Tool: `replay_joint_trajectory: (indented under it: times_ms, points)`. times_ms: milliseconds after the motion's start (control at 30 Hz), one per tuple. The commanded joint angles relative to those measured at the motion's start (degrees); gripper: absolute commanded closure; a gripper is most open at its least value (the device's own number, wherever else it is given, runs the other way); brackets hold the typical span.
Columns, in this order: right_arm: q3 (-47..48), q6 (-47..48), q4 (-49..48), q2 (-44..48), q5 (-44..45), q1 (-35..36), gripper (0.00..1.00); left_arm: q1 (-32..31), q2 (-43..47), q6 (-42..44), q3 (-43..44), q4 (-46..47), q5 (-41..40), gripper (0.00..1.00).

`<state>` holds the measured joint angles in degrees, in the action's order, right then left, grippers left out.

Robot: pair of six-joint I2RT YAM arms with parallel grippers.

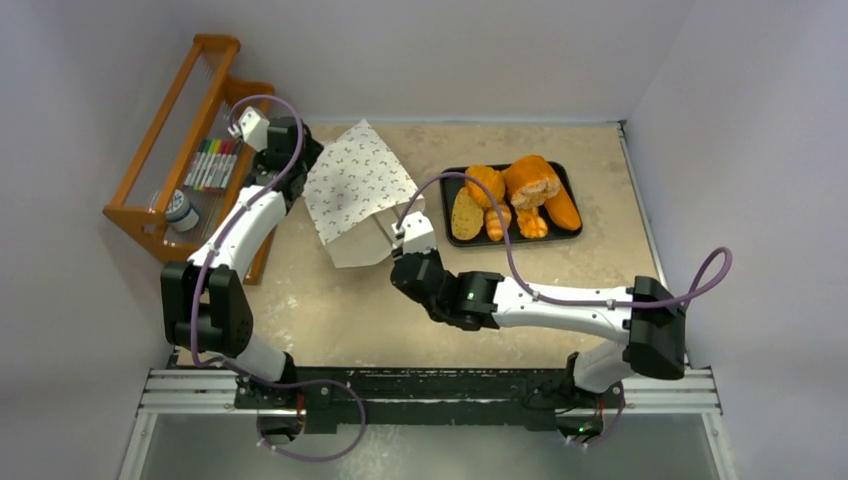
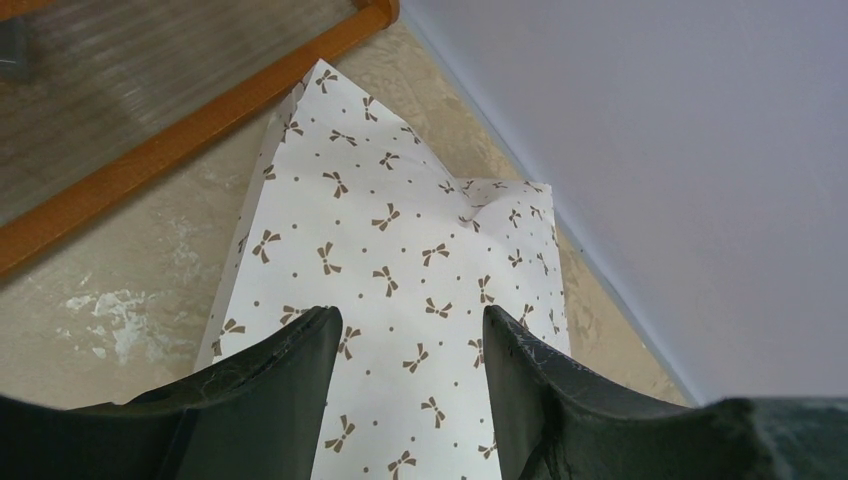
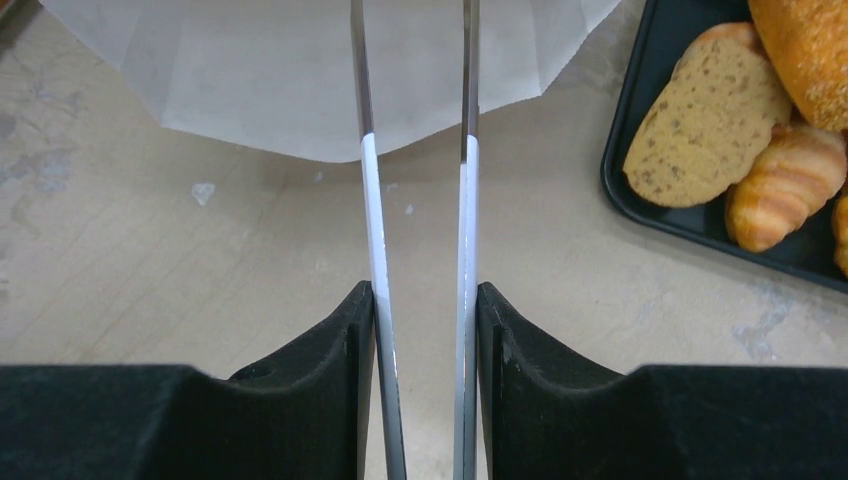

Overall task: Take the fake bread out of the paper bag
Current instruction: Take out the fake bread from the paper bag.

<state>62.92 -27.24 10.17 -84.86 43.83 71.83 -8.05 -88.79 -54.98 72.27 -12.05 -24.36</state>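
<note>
Right gripper [image 3: 422,295]: clamped on a pair of slim tongs [image 3: 372,220], blades near parallel, narrowly apart, nothing seen between them. Blades run forward across the open, near-right end of the paper bag [image 1: 355,190] and out of frame; cannot tell whether the tips are inside.

Left gripper [image 2: 410,320]: part open, hovering over the bag at its far-left, creased end, apparently raised off the bench [image 3: 200,260].

Bag's long axis: diagonal, from the left gripper at far left down to the mouth at near right. Tongs lined up close to that axis, pointing into the mouth end. Right arm plainly nearer the mouth; left arm at the opposite end, not holding the bag.

Fake bread [image 1: 520,195]: piled on the black tray [image 3: 690,222], just right of the bag, well clear of the tongs. Tan slice [image 3: 705,120] and ridged croissant [image 3: 785,190] at the tray corner nearest the right gripper.

Views compared:
- **Top external:** whole layout, both arms, bag's diagonal lie.
- **Right wrist only:** tong blades and thin pale paper at the mouth, no bread shape showing through.
- **Left wrist only:** brown bow print and folded end.
- **No view:** bag's interior. Whether any piece remains inside cannot be told.

Judgement: coming move turns on keeping the blades along the bag's axis; off-line entry likely to snag the paper.
</note>
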Motion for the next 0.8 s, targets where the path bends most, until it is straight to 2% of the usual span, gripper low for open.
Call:
replay_joint_trajectory:
  times_ms: [0,133,367,567,767]
  points:
    - [3.9,5.7,-6.4,-0.6,0.5,-1.9,0.69,-0.4,1.1,1.4,2.6,0.9,-1.1,0.45]
    - [4.0,6.9,-8.3,-3.0,-1.5,-3.9,0.68,-0.4,0.0,1.3,2.3,1.6,-1.1,0.45]
    - [-2.0,5.0,-13.6,-4.5,-4.1,-4.6,0.69,-0.6,-3.7,2.6,2.9,4.0,-1.9,0.46]
    - [-3.2,6.1,-17.8,-7.7,-5.1,-5.2,0.69,-0.7,-9.5,4.3,6.8,4.5,-3.2,0.46]
    - [-0.8,8.7,-22.0,-13.6,-7.6,-9.0,0.68,-0.7,-16.4,4.6,12.2,5.0,-3.4,0.46]
